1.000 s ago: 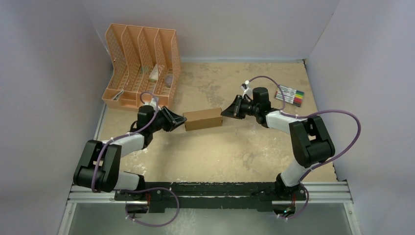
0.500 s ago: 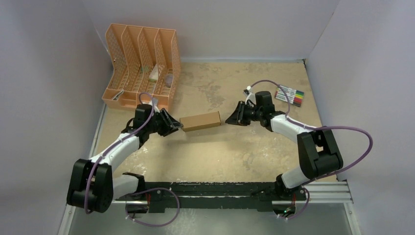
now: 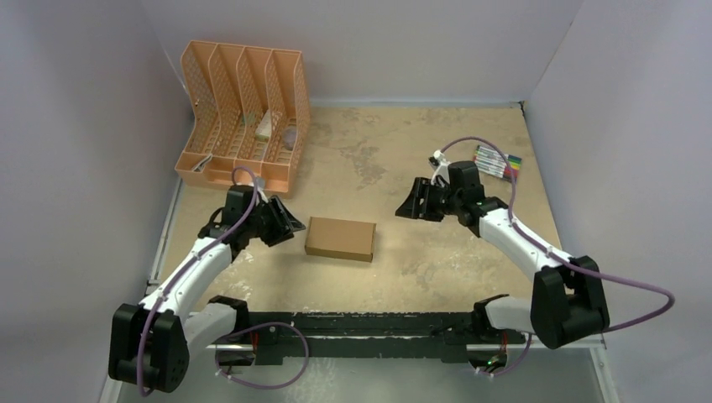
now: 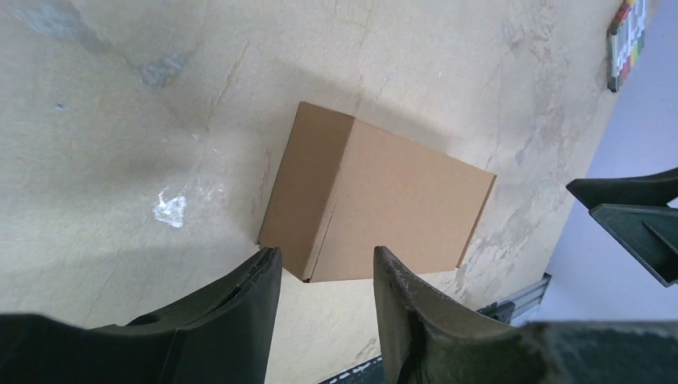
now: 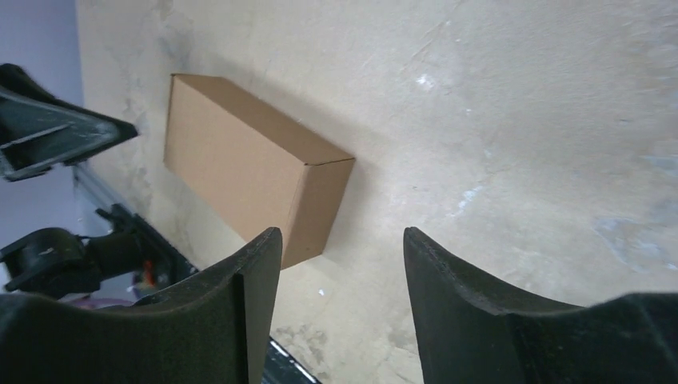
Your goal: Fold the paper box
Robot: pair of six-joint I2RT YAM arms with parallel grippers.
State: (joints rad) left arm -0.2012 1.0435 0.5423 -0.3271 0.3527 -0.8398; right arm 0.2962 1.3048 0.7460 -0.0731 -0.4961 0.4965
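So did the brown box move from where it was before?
Yes. The paper box has moved down the overhead view, farther from the orange organizer, and lies flat between the left gripper and right gripper, touching neither.

The table (image 3: pixel 420 260) is a mottled beige surface with pale worn patches, walled on three sides. A closed brown paper box (image 3: pixel 340 239) lies flat on it just left of the frame's centre, its long side running left to right and tipped slightly. In the upper left stands a peach-orange slotted organizer (image 3: pixel 239 113), well apart from the box. A row of coloured markers (image 3: pixel 497 162) lies at the upper right, near the wall.
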